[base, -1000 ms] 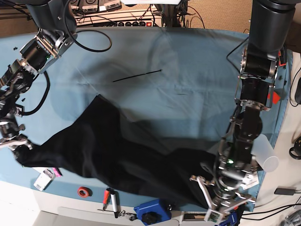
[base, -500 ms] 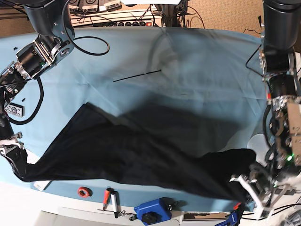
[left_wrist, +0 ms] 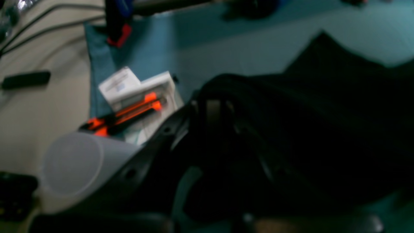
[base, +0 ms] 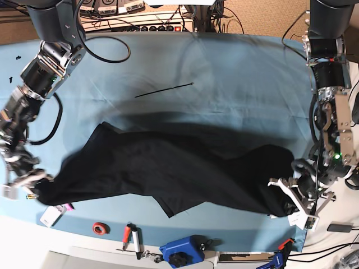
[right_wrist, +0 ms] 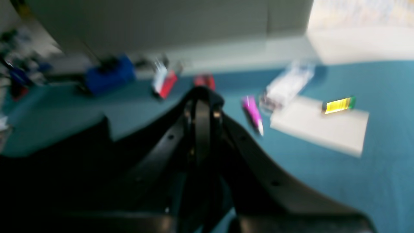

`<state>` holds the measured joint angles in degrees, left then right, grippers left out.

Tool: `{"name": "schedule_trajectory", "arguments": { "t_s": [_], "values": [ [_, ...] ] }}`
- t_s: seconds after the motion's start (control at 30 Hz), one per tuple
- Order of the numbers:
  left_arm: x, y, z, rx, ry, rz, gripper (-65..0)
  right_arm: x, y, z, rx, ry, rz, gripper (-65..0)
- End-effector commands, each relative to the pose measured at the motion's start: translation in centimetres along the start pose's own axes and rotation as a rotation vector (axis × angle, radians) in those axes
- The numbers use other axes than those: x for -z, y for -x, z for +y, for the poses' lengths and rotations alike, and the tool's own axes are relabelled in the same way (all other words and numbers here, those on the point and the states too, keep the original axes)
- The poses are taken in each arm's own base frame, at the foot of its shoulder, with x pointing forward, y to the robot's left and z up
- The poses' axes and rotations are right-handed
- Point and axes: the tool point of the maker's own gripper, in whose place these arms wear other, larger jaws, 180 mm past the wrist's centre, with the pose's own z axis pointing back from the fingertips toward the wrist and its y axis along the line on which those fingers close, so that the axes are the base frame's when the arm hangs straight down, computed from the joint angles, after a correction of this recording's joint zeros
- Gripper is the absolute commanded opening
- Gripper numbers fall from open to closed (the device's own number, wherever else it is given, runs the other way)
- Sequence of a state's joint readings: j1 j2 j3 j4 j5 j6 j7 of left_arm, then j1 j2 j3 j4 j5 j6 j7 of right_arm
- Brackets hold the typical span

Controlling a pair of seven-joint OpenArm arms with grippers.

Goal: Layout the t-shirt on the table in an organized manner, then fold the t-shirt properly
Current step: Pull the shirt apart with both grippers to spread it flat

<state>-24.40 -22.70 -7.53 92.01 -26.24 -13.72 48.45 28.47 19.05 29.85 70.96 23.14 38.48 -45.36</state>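
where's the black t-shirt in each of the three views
Base: the t-shirt stretches across the lower middle, between the two grippers.
Left wrist: it fills the right half and centre, bunched at the left gripper.
Right wrist: blurred dark cloth at lower left, running up to the right gripper.
Shared landmark: the table, its light blue cloth also in the left wrist and right wrist views.

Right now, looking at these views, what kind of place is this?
Probably a robotics lab or workshop bench: a table draped in light blue cloth, power strips and cables along its far edge, and a red tape roll and blue tool at the near edge.
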Motion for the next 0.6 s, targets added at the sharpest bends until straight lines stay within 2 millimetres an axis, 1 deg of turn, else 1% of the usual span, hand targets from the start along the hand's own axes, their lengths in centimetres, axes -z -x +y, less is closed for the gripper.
{"name": "schedule_trajectory", "arguments": {
  "t_s": [0.0,0.03,0.1,0.17,0.27,0.3,0.37,0.4,0.43,0.47,0.5,0.53,0.57],
  "values": [
    [0.0,-2.4,0.9,-0.002,-0.016,-0.076,-65.0,0.3,-3.2,-0.2,-0.022,0.000,-0.092,-65.0],
    [0.5,-2.4,1.3,-0.019,-0.019,-0.083,-65.0,1.0,-3.0,-0.1,-0.030,0.001,-0.091,-65.0],
    [1.4,-2.5,2.3,-0.048,-0.029,-0.087,-65.0,2.2,-3.5,-0.4,-0.029,0.020,-0.103,-65.0],
    [2.4,-2.7,3.5,-0.069,-0.049,-0.066,-65.0,3.0,-4.6,-1.3,-0.010,0.068,-0.114,-65.0],
    [3.7,-2.8,5.1,-0.109,-0.064,-0.033,-65.0,3.7,-6.4,-2.5,0.027,0.128,-0.120,-65.0],
    [4.1,-2.8,5.1,-0.114,-0.045,-0.024,-65.0,3.8,-6.8,-2.5,0.028,0.134,-0.117,-65.0],
    [4.6,-2.9,4.2,-0.086,0.036,-0.019,-65.0,3.8,-7.4,-2.4,0.027,0.131,-0.118,-65.0],
    [4.7,-3.0,3.4,-0.061,0.082,-0.023,-59.1,3.8,-7.5,-2.4,0.026,0.131,-0.120,-65.0],
    [4.7,-3.2,2.8,-0.045,0.118,-0.030,-49.6,3.8,-7.5,-2.3,0.024,0.127,-0.119,-65.0],
    [4.6,-3.4,2.6,-0.044,0.134,-0.038,-40.4,3.8,-7.4,-2.1,0.015,0.114,-0.116,-62.2],
    [4.6,-3.6,2.5,-0.052,0.140,-0.045,-32.7,3.9,-7.4,-1.9,0.008,0.104,-0.115,-55.0],
    [4.6,-3.8,2.5,-0.059,0.141,-0.050,-27.3,3.9,-7.4,-1.9,0.007,0.102,-0.115,-48.9],
    [4.6,-4.1,2.5,-0.066,0.142,-0.057,-24.7,3.8,-7.5,-1.9,0.009,0.102,-0.119,-45.2]
  ]
}}
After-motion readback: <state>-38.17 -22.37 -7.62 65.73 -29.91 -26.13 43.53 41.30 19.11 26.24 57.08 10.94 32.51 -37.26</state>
